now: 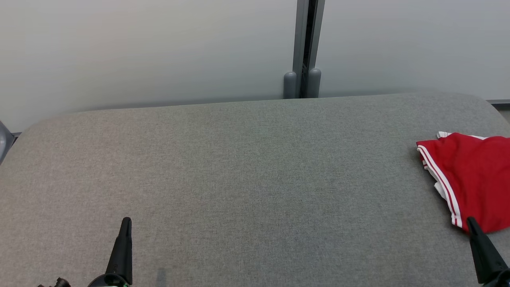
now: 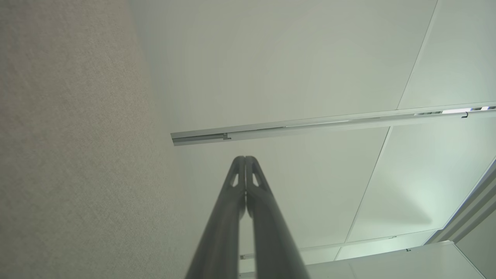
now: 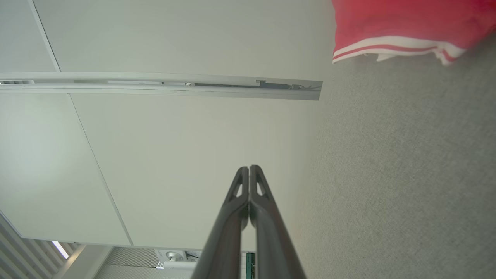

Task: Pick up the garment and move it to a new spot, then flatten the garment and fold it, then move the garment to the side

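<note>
The garment (image 1: 472, 177) is red with white stripes along its hem and lies folded at the far right of the grey fabric table (image 1: 247, 167), partly cut off by the picture's edge. My right gripper (image 1: 471, 221) is shut, its tip just at the garment's near edge; whether it touches the cloth I cannot tell. In the right wrist view the garment (image 3: 403, 27) sits at the top right, well beyond the closed fingers (image 3: 248, 170). My left gripper (image 1: 126, 220) is shut and empty at the lower left, far from the garment, fingers (image 2: 245, 159) pressed together.
A pale wall stands behind the table with a grey vertical post (image 1: 305, 48) at the middle. The table's back edge curves down at both ends. A horizontal metal rail (image 2: 317, 124) runs along the wall panels.
</note>
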